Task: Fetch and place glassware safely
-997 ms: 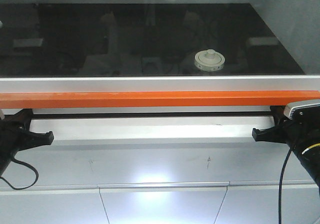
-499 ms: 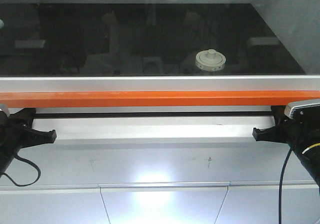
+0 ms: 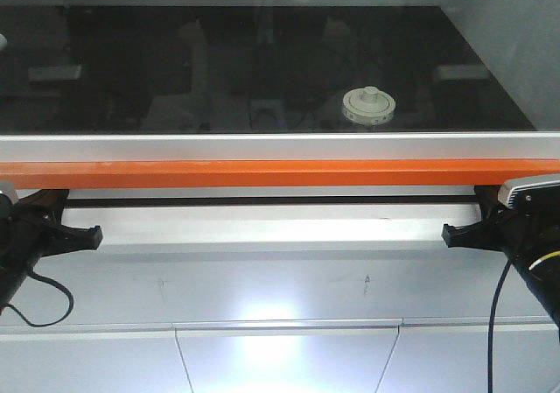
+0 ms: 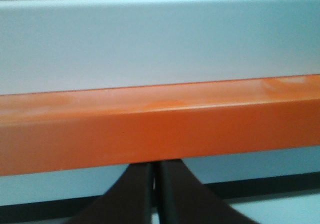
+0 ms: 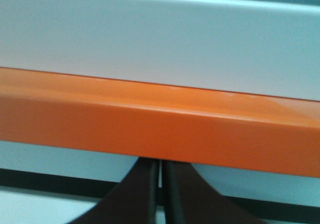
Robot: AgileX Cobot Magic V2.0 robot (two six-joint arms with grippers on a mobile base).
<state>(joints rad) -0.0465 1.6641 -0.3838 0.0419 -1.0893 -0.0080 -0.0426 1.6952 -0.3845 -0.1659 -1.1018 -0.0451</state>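
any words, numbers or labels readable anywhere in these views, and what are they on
No text can be read in any view.
Small marks round the rim of the jar lid: too small to tell whether they are numbers or only ticks.
Orange bar: plain, no print, in the front view and in both wrist views.

Glossy black worktop, reflective; grey wall at right; aluminium rail along front edge; orange bar beneath; white cabinet front with bright glare.
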